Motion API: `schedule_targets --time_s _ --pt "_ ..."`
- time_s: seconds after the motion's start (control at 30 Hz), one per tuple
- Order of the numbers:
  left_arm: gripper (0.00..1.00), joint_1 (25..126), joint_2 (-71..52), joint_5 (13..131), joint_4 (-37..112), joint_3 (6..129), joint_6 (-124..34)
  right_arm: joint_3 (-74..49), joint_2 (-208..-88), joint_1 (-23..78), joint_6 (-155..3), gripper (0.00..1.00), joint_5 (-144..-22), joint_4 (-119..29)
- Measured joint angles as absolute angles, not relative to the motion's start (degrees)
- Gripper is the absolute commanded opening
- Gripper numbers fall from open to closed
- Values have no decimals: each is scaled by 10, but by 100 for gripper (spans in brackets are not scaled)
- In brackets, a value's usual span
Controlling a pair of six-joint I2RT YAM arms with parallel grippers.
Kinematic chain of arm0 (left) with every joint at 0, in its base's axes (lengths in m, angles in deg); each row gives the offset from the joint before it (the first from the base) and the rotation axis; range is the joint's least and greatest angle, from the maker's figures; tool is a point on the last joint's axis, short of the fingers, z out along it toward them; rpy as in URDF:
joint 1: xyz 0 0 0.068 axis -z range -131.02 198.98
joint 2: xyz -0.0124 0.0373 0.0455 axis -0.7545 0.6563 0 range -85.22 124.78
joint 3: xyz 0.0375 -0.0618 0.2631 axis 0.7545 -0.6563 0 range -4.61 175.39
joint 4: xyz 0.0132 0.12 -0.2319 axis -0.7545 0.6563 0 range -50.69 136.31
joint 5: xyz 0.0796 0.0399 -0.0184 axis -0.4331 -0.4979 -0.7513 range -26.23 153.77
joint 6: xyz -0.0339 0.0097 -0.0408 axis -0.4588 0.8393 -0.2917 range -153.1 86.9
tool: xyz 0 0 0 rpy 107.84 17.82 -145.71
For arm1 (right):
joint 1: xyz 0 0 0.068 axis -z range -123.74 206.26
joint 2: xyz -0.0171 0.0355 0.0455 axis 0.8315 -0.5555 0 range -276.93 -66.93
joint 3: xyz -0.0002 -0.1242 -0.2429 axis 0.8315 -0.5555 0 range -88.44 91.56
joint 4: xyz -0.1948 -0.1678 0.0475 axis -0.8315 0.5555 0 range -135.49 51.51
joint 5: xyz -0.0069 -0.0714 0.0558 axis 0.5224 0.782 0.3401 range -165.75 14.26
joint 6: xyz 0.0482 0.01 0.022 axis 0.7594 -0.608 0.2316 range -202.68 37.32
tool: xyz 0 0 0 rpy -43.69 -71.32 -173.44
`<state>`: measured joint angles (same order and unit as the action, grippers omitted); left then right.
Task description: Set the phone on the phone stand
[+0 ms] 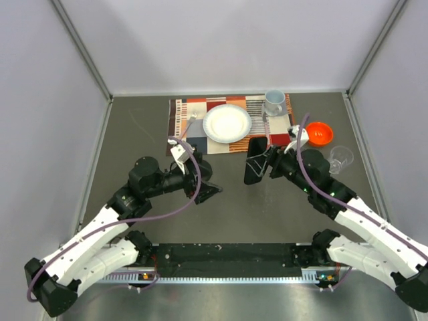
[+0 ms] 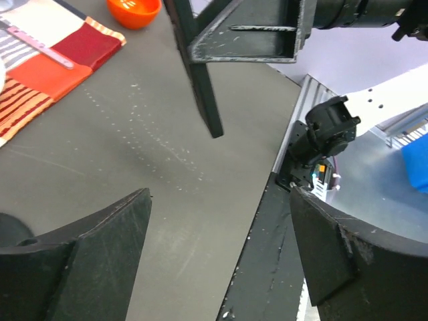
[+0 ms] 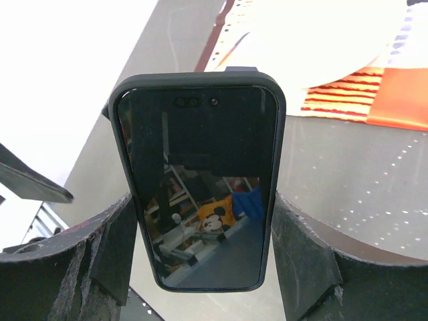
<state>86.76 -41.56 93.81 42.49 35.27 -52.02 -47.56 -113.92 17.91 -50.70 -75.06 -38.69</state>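
Both arms are bent and reaching in toward the middle. Left gripper [image 1: 212, 190] sits low, jaws wide, nothing between. Right gripper [image 1: 266, 162] is clamped on the phone [image 3: 200, 187], holding it upright.

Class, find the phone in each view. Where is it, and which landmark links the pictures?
Top external: the phone is right of centre, below-right of the white plate.
Left wrist: the phone is edge-on at top centre.
Right wrist: the phone fills the centre.
Shared landmark: the striped placemat.
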Motion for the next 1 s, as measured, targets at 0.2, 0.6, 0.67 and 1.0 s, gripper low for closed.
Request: schedule_targets --time_s 0.2,0.6,0.67,1.0 --pt "84 924 -403 894 404 355 -546 -452 -1166 77 -477 0 -664 -401" --pt "74 964 -369 782 406 365 -544 -387 -1236 -43 -419 0 -489 -412" --pt "70 964 -369 774 404 367 -544 -377 -1250 -50 -409 0 -471 -412" --pt "28 964 -360 746 404 367 -543 -337 -1295 -94 -374 0 -420 -399"
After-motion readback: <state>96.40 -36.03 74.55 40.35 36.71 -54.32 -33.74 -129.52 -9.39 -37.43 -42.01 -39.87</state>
